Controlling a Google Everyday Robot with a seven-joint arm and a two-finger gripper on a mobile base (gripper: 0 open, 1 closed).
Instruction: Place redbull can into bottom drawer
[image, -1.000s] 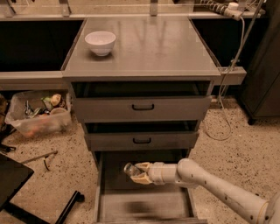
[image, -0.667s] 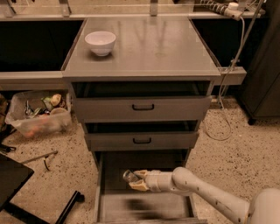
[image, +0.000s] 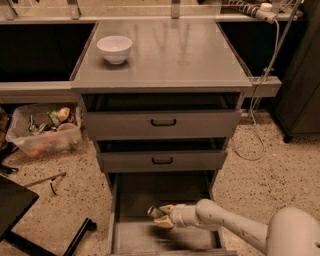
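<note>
Your gripper has come down the frame since a second ago, closer to the front end of the bottom drawer, and now it's low over the floor. The redbull can has travelled with it, fingers clamped on it. Your forearm has dropped too, stretching in from the lower right.

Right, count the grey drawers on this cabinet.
3: the top drawer and middle drawer, each slightly open, and the bottom drawer pulled far out, with the end effector holding the redbull can over it.
</note>
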